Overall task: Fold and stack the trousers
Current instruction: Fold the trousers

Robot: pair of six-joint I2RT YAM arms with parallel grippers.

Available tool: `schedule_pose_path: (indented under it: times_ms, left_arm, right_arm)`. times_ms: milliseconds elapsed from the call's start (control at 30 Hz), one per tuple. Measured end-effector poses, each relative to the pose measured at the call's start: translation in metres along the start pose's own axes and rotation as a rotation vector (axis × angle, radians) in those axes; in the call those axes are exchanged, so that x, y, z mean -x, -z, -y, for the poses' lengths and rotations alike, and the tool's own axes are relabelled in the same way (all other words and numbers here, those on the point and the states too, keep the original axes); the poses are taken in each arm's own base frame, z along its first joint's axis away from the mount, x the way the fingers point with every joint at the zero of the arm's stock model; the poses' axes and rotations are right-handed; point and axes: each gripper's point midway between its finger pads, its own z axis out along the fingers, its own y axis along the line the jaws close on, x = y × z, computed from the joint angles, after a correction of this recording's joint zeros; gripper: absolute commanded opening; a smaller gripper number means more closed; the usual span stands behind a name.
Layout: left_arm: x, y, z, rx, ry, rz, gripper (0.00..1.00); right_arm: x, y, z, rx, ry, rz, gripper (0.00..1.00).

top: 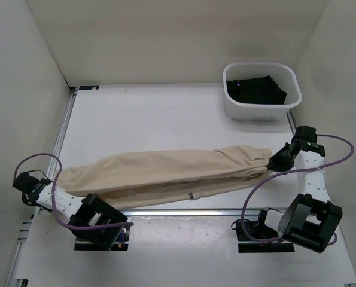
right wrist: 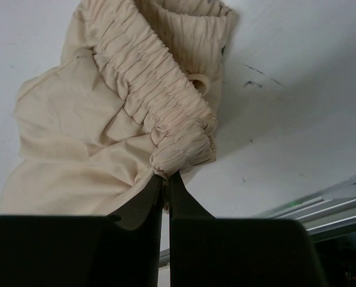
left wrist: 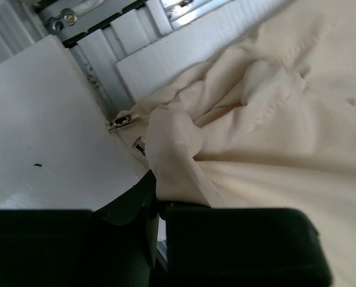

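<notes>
The beige trousers (top: pixel 172 173) lie stretched lengthwise across the table, the two legs laid one over the other. My right gripper (top: pixel 277 160) is at their right end. In the right wrist view this gripper (right wrist: pixel 166 177) is shut on the gathered elastic waistband (right wrist: pixel 166 113). My left gripper (top: pixel 57 182) sits at the left end of the trousers. In the left wrist view the left gripper (left wrist: pixel 157 200) is shut on a bunched fold of the trousers (left wrist: pixel 175 155), and its fingertips are hidden by the cloth.
A white basket (top: pixel 261 113) with dark clothes (top: pixel 255 89) inside stands at the back right. A metal rail (top: pixel 183 210) runs along the table's near edge just below the trousers. White walls close in on the left, back and right.
</notes>
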Motion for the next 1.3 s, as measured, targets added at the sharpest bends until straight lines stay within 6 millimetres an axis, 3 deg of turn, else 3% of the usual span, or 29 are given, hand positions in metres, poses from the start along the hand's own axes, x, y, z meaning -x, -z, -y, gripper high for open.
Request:
schedule_pose_path:
  times_ms: [100, 233, 333, 467, 667, 767, 967, 1067, 1167, 1300]
  left_arm:
    - [0.001, 0.0, -0.006, 0.009, 0.031, 0.006, 0.2]
    - [0.005, 0.002, -0.004, -0.007, 0.034, 0.019, 0.2]
    - [0.019, 0.008, 0.003, -0.05, 0.033, 0.045, 0.2]
    - [0.067, 0.034, 0.023, -0.163, 0.02, 0.099, 0.2]
    - [0.166, 0.091, 0.077, -0.363, -0.087, 0.244, 0.2]
    - [0.192, 0.111, 0.102, -0.433, -0.139, 0.301, 0.2]
    - [0.191, 0.113, 0.122, -0.47, -0.187, 0.298, 0.2]
    - [0.19, 0.112, 0.124, -0.468, -0.192, 0.294, 0.2]
    - [0.184, 0.109, 0.119, -0.445, -0.189, 0.3, 0.2]
    - [0.145, 0.09, 0.091, -0.342, -0.153, 0.269, 0.2]
  right_arm:
    - [-0.005, 0.002, 0.01, -0.015, -0.037, -0.02, 0.0]
    - [-0.004, 0.004, 0.006, 0.008, -0.034, -0.02, 0.0]
    - [0.002, 0.01, -0.003, 0.029, -0.036, -0.026, 0.0]
    - [0.029, 0.036, -0.039, 0.129, -0.027, -0.006, 0.0]
    - [0.096, 0.094, -0.118, 0.337, 0.006, 0.107, 0.0]
    - [0.113, 0.104, -0.135, 0.385, 0.009, 0.152, 0.0]
    - [0.123, 0.086, -0.135, 0.365, -0.016, 0.146, 0.0]
    - [0.118, 0.073, -0.126, 0.337, -0.027, 0.127, 0.0]
    - [0.109, 0.064, -0.115, 0.313, -0.033, 0.116, 0.0]
    - [0.086, 0.055, -0.08, 0.253, -0.062, 0.132, 0.0]
